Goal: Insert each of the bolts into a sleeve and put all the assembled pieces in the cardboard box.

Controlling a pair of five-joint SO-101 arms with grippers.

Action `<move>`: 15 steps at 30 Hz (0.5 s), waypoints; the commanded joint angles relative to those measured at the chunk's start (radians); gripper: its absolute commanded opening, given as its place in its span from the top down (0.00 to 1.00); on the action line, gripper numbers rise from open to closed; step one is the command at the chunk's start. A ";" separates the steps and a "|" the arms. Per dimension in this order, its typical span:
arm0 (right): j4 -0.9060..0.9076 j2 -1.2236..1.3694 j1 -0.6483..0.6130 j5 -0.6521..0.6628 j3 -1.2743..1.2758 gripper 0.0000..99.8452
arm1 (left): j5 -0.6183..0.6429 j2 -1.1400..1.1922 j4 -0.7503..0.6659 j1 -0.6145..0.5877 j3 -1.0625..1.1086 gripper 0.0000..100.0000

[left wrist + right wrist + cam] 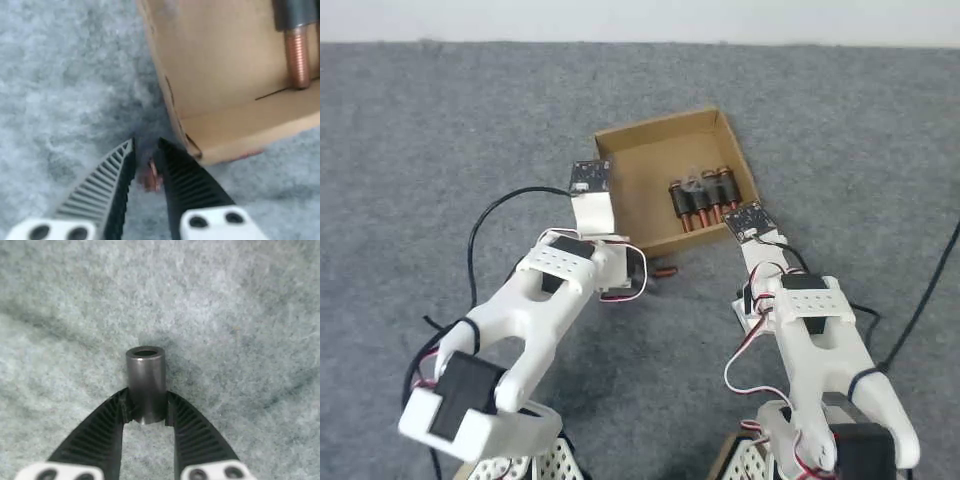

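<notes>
The left gripper (146,145) is closing on a bolt (149,176) and the right gripper (147,399) clamps a sleeve (145,375), so I fear the bolt, once narrowly held, may tilt and miss the hole.

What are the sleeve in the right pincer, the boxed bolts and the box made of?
Sleeve: dark metal, likely steel, matte, faint rim sheen. Bolts: copper-coloured metal, maybe plated; threads show. Box: plain brown cardboard, raw edges.

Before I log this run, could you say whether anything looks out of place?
Nothing stands out: four assembled pieces lie side by side in the cardboard box, the left claw is closing on a bolt beside it, the right claw grips a sleeve.
</notes>
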 commanded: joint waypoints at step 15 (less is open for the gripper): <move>-0.018 -0.050 0.015 0.000 -0.003 0.99 | -0.583 -0.009 0.235 0.064 -0.156 0.99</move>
